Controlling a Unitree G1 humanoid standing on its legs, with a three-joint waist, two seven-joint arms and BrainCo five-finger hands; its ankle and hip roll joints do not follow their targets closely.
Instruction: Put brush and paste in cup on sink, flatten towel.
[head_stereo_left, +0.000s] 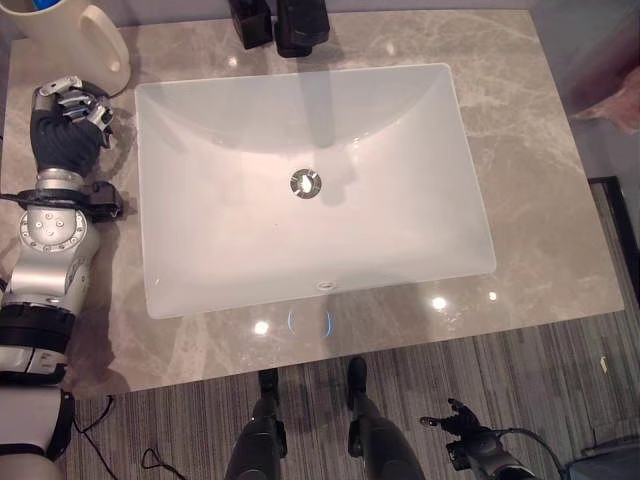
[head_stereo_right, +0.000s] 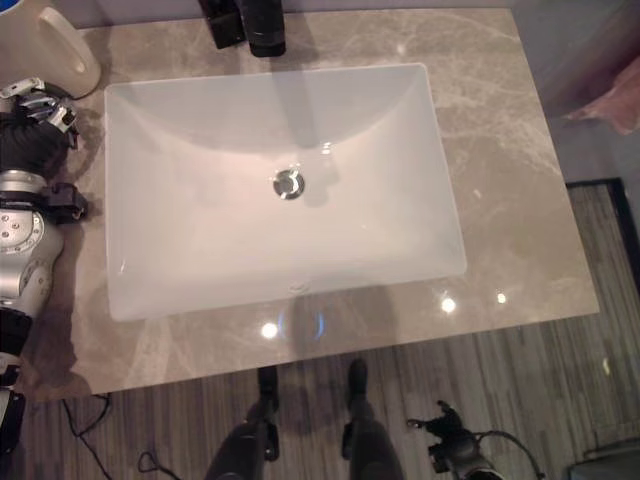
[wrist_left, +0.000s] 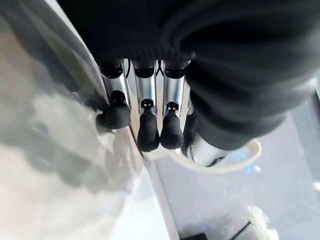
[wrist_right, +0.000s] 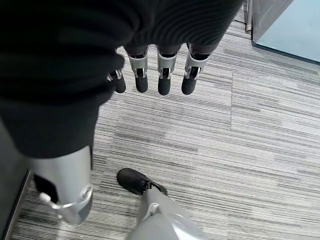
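Observation:
A cream cup (head_stereo_left: 85, 40) with a big handle stands on the marble counter at the far left corner, and something blue (head_stereo_left: 45, 4) shows in its mouth. My left hand (head_stereo_left: 68, 135) rests on the counter just in front of the cup, left of the sink. Its fingers (wrist_left: 148, 135) are curled, holding nothing, with their tips by the cup's rim (wrist_left: 240, 160). My right hand (head_stereo_left: 462, 420) hangs low over the floor in front of the counter, its fingers (wrist_right: 165, 85) relaxed and empty. A pink cloth (head_stereo_left: 610, 100) shows at the right edge, beyond the counter.
A white rectangular sink (head_stereo_left: 165, 220) with a metal drain (head_stereo_left: 305, 183) takes up the counter's middle. A black faucet (head_stereo_left: 300, 25) and a black block (head_stereo_left: 250, 20) stand behind it. Bare marble (head_stereo_left: 530, 200) lies right of the basin. Striped floor (head_stereo_left: 540, 380) is below.

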